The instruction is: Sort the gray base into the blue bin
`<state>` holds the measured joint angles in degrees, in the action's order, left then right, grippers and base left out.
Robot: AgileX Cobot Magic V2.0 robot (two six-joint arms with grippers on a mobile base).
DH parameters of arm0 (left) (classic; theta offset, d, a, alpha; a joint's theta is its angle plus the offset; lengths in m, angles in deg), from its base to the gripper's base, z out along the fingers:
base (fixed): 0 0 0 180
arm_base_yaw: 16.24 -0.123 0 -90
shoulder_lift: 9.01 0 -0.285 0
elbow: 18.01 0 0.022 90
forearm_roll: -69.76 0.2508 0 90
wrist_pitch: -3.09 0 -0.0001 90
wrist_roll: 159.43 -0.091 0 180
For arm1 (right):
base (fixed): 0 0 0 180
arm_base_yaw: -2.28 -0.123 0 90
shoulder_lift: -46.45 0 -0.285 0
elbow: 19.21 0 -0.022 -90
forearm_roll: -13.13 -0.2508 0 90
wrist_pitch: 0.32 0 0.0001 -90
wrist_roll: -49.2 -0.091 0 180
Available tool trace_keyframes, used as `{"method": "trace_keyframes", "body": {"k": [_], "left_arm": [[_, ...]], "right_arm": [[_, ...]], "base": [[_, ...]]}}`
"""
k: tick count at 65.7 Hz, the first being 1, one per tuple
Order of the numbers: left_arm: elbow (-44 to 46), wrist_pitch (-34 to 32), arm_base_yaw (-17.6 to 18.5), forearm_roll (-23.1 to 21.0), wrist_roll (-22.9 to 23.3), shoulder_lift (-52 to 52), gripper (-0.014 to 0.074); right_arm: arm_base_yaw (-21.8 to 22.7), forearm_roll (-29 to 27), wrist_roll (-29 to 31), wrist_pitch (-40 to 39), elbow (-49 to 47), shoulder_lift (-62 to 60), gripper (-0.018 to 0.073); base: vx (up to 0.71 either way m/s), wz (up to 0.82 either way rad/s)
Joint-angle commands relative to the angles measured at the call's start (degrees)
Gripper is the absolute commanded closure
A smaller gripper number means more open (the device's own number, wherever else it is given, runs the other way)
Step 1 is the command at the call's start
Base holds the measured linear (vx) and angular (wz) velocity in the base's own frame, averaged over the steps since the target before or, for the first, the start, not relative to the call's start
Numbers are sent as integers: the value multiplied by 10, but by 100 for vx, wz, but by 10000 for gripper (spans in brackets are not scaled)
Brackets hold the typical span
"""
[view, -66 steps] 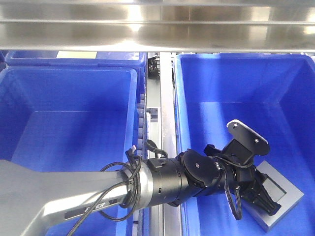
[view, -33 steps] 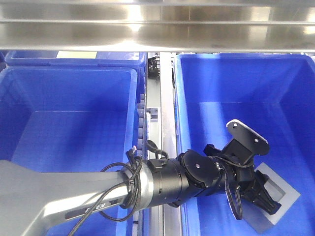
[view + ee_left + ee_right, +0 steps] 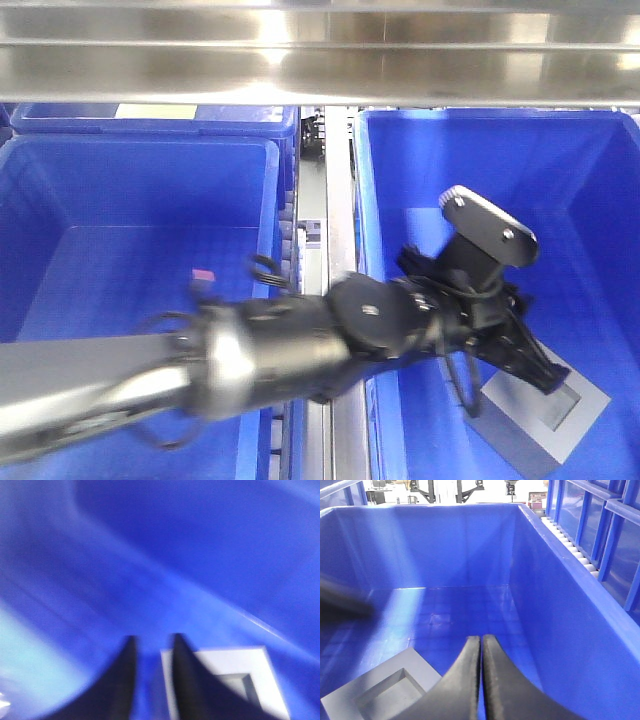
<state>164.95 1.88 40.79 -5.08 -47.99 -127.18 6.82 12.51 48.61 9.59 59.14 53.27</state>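
At the near right corner of the right-hand blue bin (image 3: 600, 180), your gray base (image 3: 540, 420) lies flat on the bin floor, its shallow square recess facing up. You see a plain matte gray block, squarish from above, so no long axis stands out; it sits turned at an angle to the bin walls, one corner pointing toward the near right. The recess has crisp stepped edges and a slightly darker floor.

Your left gripper (image 3: 545, 375) reaches into this bin from the left, across the metal rail (image 3: 338, 220) between the two bins, and hangs just above the block's far left edge. From the left wrist view, blurred by motion, its two dark fingers (image 3: 122, 680) stand slightly apart with blue floor showing between them, and the base (image 3: 240, 680) lies just to their right, not between them: the left hand is released and holds nothing.

Your right gripper (image 3: 481, 680) shows in its own wrist view with its curved black fingers pressed together, clenched on nothing, above the same bin floor; the gray base (image 3: 380, 697) lies at lower left of it.

A second blue bin (image 3: 140, 230) stands to the left.
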Motion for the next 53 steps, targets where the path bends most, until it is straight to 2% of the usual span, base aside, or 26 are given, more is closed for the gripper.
{"method": "trace_keyframes", "body": {"k": [1, 34, 53], "left_arm": [[-19, -12, -1, 25, -1, 73, 606], [-280, -69, -1, 23, 5, 311, 603], [-401, -96, -1, 23, 5, 455, 603]], "right_arm": [[0, 3, 6, -15, 5, 2, 564], [0, 3, 6, -15, 5, 2, 564], [0, 3, 6, -15, 5, 2, 564]], "base": [[0, 0], [0, 0], [0, 0]]}}
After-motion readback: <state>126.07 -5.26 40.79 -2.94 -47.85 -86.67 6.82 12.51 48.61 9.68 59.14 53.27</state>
